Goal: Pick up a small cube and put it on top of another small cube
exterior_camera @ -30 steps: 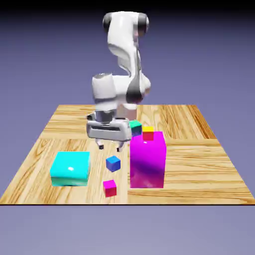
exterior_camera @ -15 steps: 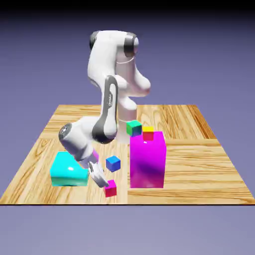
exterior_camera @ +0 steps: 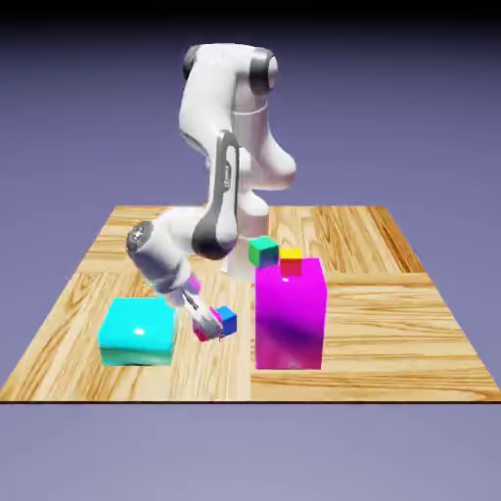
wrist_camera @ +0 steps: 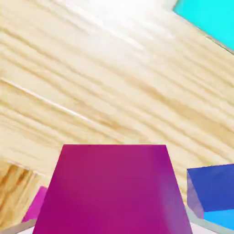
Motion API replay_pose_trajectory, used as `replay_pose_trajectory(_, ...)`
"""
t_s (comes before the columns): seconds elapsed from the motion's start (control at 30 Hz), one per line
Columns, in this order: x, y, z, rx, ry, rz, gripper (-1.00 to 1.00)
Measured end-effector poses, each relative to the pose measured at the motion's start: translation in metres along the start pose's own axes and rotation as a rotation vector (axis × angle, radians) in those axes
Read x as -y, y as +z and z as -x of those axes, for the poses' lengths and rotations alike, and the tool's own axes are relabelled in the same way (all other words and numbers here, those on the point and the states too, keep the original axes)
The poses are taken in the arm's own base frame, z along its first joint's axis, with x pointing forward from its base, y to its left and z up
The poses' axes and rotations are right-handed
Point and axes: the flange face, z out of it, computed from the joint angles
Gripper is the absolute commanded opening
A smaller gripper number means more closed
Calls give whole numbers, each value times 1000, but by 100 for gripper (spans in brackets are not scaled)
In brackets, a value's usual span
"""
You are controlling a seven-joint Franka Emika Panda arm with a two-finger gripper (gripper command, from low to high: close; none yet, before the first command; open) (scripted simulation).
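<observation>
The small magenta-pink cube [exterior_camera: 204, 330] hangs just above the table with my gripper [exterior_camera: 203, 325] shut on it. In the hand view this cube [wrist_camera: 114, 189] fills the lower middle and hides most of my gripper [wrist_camera: 114, 228]. The small blue cube [exterior_camera: 226, 320] rests on the wood right beside the held cube, on the exterior view's right. In the hand view the blue cube [wrist_camera: 212, 194] shows at the lower right, close to the magenta one. I cannot tell whether the two cubes touch.
A big cyan block [exterior_camera: 138, 331] lies at the exterior view's left, its corner [wrist_camera: 210, 16] showing in the hand view. The tall magenta block [exterior_camera: 290, 313] stands just right of the blue cube. On top of it sits a red-and-yellow cube [exterior_camera: 291, 261], and at its back left a green cube.
The arm swung down to the magenta cube near the table's front edge, closed on it, then carried it up and back, next to the blue cube.
</observation>
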Motion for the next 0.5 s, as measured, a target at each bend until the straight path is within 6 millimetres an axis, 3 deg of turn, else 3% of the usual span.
replay_pose_trajectory(0.17, -64, 9, 5, -60, -204, 85, -100)
replay_pose_trajectory(0.23, -65, 9, 6, -61, -208, 86, -100)
replay_pose_trajectory(0.37, -61, 67, -3, -60, -209, 86, -100)
replay_pose_trajectory(0.4, -62, 77, -4, -61, -207, 86, 100)
replay_pose_trajectory(0.47, -62, 77, -5, -63, -207, 88, 100)
replay_pose_trajectory(0.5, -62, 63, -3, -61, -208, 87, 100)
